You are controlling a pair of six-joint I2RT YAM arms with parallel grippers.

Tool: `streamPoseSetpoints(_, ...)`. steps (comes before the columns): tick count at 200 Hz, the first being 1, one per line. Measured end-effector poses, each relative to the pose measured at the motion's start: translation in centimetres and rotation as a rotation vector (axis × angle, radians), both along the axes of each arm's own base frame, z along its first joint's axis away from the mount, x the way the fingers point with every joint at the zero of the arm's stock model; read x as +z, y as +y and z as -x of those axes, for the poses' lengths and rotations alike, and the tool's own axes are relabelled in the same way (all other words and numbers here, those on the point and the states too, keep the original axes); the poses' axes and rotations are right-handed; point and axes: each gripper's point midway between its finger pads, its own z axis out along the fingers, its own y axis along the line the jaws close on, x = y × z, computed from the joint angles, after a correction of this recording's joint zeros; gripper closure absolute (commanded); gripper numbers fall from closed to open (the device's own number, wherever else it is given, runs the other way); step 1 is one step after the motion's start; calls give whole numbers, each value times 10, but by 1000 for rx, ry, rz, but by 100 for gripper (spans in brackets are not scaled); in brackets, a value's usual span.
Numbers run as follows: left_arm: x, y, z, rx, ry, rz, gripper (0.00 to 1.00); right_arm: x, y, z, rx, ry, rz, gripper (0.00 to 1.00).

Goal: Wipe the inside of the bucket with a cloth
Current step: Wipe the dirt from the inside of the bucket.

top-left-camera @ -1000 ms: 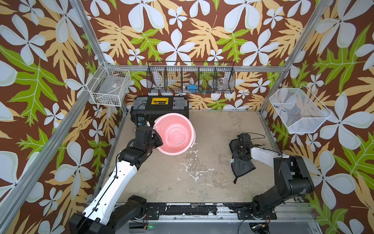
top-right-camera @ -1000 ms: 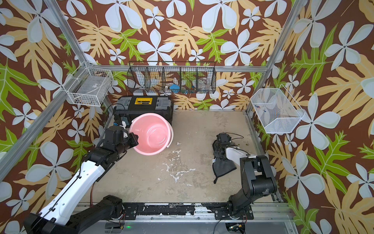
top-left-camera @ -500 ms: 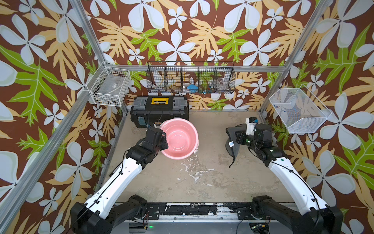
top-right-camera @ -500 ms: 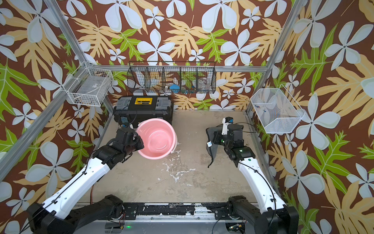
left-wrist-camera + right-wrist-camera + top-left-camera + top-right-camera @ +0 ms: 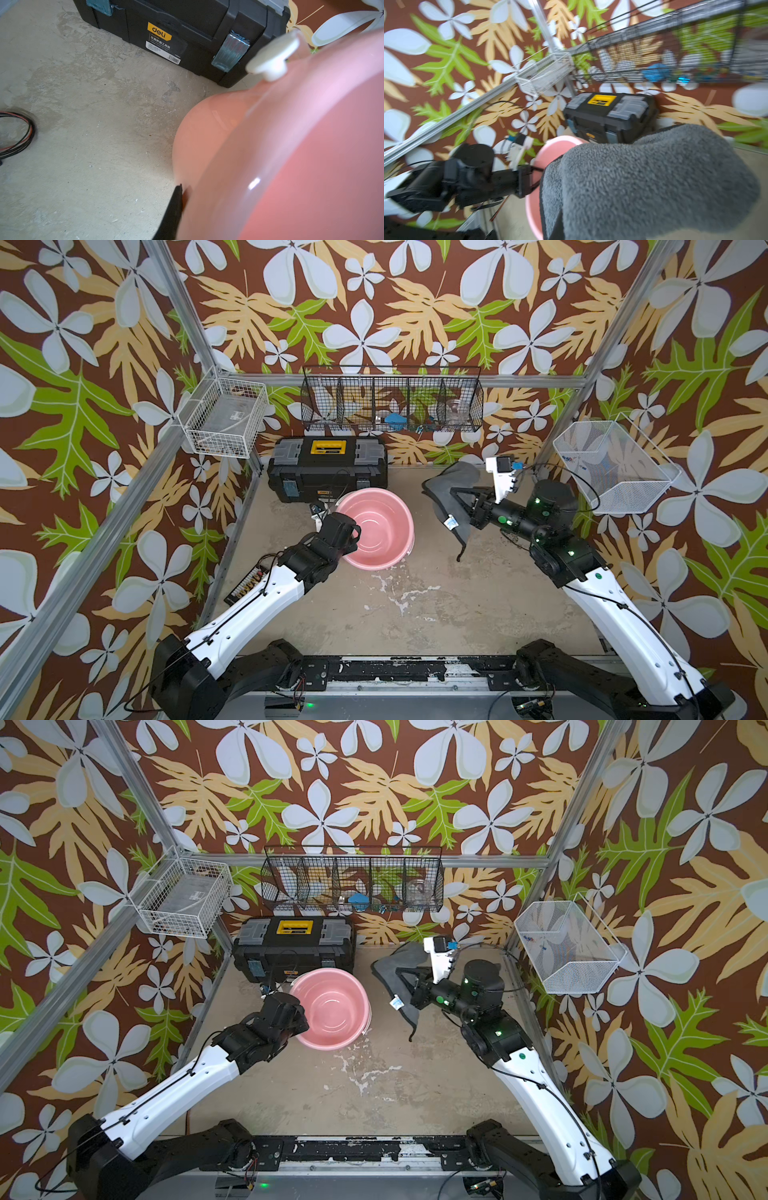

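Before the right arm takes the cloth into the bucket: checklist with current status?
1. Left gripper shut on the bucket rim: ok.
2. Right gripper shut on the cloth: ok.
3. Bucket mouth open, nothing inside: ok.
4. Cloth lined up over the bucket mouth: not ok; it hangs to one side, apart from the bucket.
5. Cloth's hanging tail off the floor: cannot tell.
6. Bucket rim apart from the toolbox behind it: ok; the left wrist view shows floor between them.

Pink bucket, dark grey cloth
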Motion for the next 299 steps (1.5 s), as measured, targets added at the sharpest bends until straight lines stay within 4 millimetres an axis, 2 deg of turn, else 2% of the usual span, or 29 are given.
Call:
streamPoseSetpoints(19,-2,-3,2,-1,-23,18,100,8,35,15,107,-25,6,100)
streamPoseSetpoints(42,-3,-6,2,-3,-47,42,100,1,58,18,159,-15,13,100)
streamPoseSetpoints(75,6,-13,3,-26,-92,108,100,-33,81,5,170,44,53,100)
streamPoseSetpoints(90,10,-18,1,-42,-103,132,100,-49,95,5,192,69,78,100)
streamPoseSetpoints(112,11,-27,0,-73,-93,155,100,-63,113,4,211,83,109,100)
streamPoseSetpoints(157,16,-36,-1,-102,-79,166,100,-82,138,-20,126,71,216,100)
streamPoseSetpoints(190,24,-39,1,-114,-72,178,100,-116,143,-36,29,63,373,100)
streamPoseSetpoints(216,30,-41,1,-117,-67,186,100,-141,140,-37,-19,51,485,100)
streamPoseSetpoints(244,27,-39,4,-114,-48,175,100,-165,135,-34,-42,44,578,100)
streamPoseSetpoints(267,25,-39,3,-112,-34,165,100,-181,132,-39,-62,49,642,100)
streamPoseSetpoints(299,19,-38,3,-103,-21,145,100,-215,130,-45,-70,103,757,100)
